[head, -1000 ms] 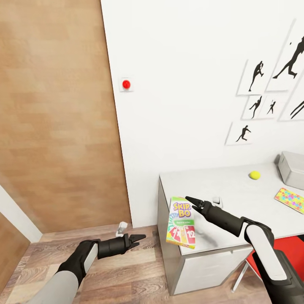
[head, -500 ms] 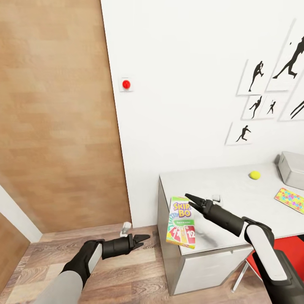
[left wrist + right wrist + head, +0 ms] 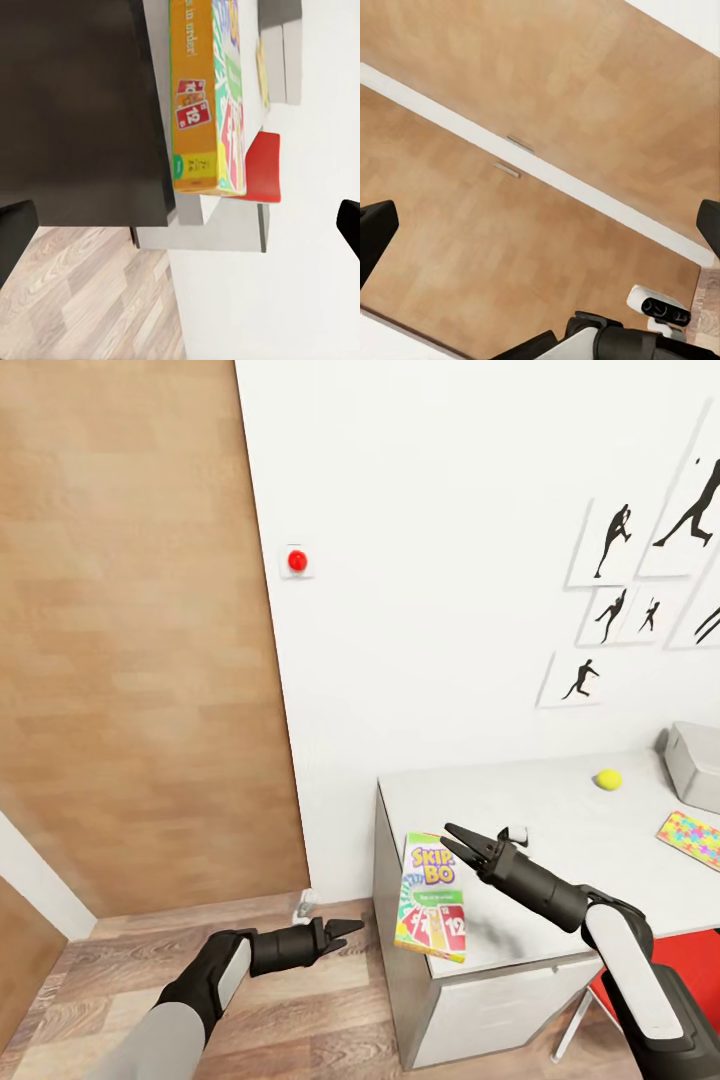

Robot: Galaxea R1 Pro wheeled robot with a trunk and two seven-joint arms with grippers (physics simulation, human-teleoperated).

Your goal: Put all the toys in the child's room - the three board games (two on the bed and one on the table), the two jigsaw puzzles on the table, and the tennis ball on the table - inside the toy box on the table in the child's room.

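Right gripper: our right gripper [image 3: 458, 842] hangs over the near left corner of the desk, its two fingers spread apart and nothing between them; it points leftward, just above the top edge of the Skip-Bo game.
Left gripper: our left gripper [image 3: 345, 931] is low, over the wooden floor [image 3: 300, 1010] beside the desk's end. In the left wrist view its fingertips sit at the far edges of the picture, so we read it as spread wide and empty.
Skip-Bo game: the Skip-Bo box [image 3: 431, 896] lies flat at the desk corner, its lower end jutting past the front edge. The left wrist view shows its orange side [image 3: 196, 97] from the end of the desk.
Desk: the pale grey desk [image 3: 560, 830] carries everything else we can see.
Tennis ball: the tennis ball [image 3: 607, 780] rests well behind the right arm, near the toy box.
Jigsaw puzzle: one jigsaw puzzle [image 3: 692, 837] lies at the right edge of the head view.
Toy box: the toy box [image 3: 693, 763] is cut off by the frame; we cannot tell what it holds.
Progress: we judge the job far from done, since three toys in view sit outside the box, and the other games and puzzle are unaccounted for.
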